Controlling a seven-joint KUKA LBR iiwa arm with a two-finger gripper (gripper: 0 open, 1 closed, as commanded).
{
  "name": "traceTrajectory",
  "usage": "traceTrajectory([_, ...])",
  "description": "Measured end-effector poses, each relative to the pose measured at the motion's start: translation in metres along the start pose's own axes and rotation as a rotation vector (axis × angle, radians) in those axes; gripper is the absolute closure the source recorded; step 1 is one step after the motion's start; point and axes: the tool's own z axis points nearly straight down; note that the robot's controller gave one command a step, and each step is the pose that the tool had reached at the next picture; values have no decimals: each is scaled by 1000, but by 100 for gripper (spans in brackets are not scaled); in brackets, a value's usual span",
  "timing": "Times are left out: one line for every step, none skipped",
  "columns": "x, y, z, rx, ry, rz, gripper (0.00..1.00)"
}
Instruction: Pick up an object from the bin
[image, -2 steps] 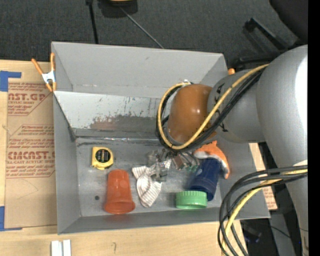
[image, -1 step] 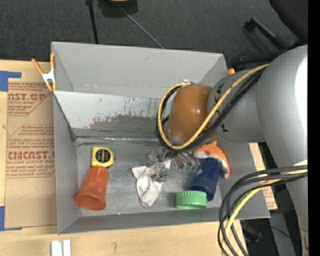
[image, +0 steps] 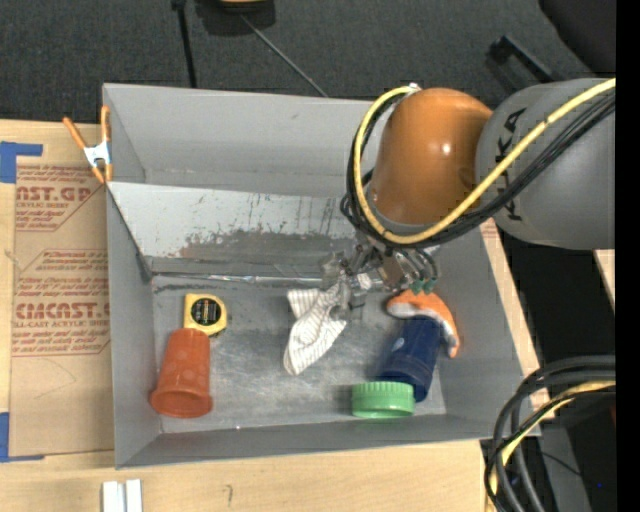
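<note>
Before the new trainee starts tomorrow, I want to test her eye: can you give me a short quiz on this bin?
1. What is the end effector pinching? A) the orange cup B) the white patterned cloth C) the yellow tape measure
2. True or false: the blue bottle stands upright.
3. Fill in: the bottle's cap is ____.
Key: 1 B; 2 false, it lies on its side; 3 green.
</note>
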Motion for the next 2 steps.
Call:
traceTrajectory([0, 0, 0, 0, 0, 0, 100])
traceTrajectory([-1, 0, -56, -1, 5, 7, 100])
